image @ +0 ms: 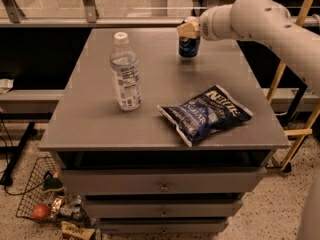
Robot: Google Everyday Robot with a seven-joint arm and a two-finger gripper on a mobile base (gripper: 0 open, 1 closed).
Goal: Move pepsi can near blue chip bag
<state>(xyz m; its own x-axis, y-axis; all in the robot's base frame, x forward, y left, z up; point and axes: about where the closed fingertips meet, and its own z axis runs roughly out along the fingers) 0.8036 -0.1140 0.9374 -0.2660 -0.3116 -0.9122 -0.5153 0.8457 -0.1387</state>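
Camera view: arm [260,19] reaches over far-right corner.
Gripper [189,30]: at can's top; holding it.
Can [189,47]: upright, just above surface's [90,119] far edge.
Bag [206,115]: flat, near-right corner.

Glossy white tubular arm [295,36], rounded bulbous joint [252,15], beige tool [188,30] at the table's [100,129] far side

Small dark-blue metal pepsi can [189,47], whitish logo patch, far right just above the flat grey tabletop [95,126]. Tan gripper [189,30] on a white arm [260,19], at the can's top. Crinkly dark-blue chip bag [206,115], white lettering. Clear plastic water bottle [125,74], white cap, pale label.
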